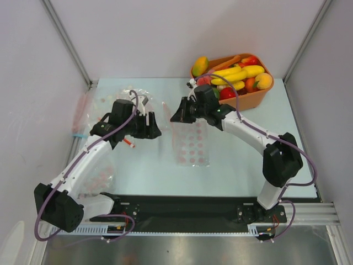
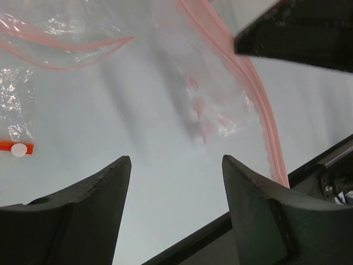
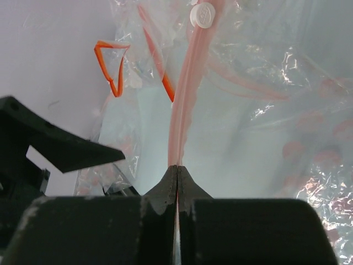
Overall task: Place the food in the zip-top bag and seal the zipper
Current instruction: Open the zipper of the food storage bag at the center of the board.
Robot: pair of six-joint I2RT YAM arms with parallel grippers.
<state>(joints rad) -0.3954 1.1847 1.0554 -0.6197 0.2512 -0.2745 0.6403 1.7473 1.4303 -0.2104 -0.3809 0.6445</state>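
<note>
The food (image 1: 237,74), yellow bananas, red and orange pieces, lies heaped in the orange tub (image 1: 252,99) at the back right. The zip-top bag (image 1: 190,144), clear with pink dots, hangs above mid-table and looks empty. My right gripper (image 1: 175,115) is shut on the bag's pale pink zipper (image 3: 185,99) at the bag's far end; the strip runs away from the fingertips (image 3: 165,185) to a white slider (image 3: 201,15). My left gripper (image 1: 156,127) is open and empty just left of the bag. In the left wrist view (image 2: 175,163) the zipper (image 2: 263,118) passes to its right.
Other clear bags lie crumpled at the back left (image 1: 135,99), one with an orange-red strip (image 3: 110,66). Another bag with a blue strip (image 1: 81,118) hangs at the left edge. A dotted bag (image 1: 99,176) lies under the left arm. The black rail (image 1: 182,207) runs along the near edge.
</note>
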